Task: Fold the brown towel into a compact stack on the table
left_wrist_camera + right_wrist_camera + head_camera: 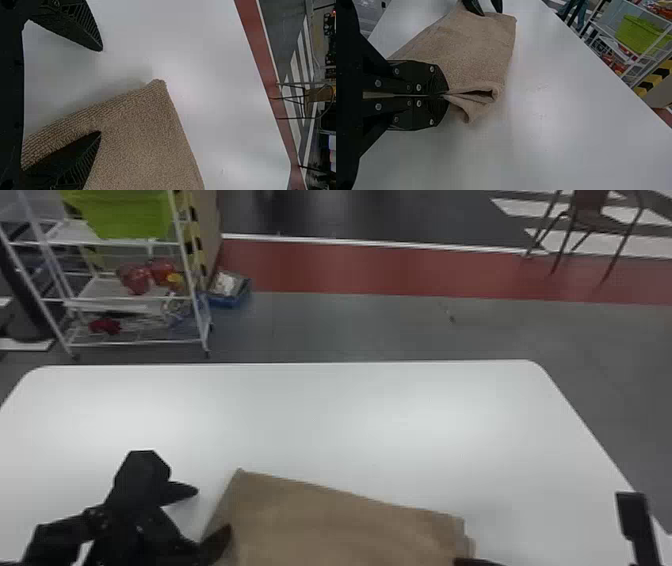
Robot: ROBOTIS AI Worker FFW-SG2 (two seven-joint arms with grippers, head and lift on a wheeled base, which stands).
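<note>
A shallow blue box (229,301) holds whitish contents (227,284). The left gripper (214,511) has parted fingers; the right gripper (472,562) clenches the brown terry towel (340,522).

left end effector (214,510): fingers apart | brown towel (146,138): one finger against it | white table (214,71): beneath

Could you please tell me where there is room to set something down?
The white table is bare between the brown towel and its far edge. Crowded: the towel's left, by the open left hand, and where the right hand pinches it.
</note>
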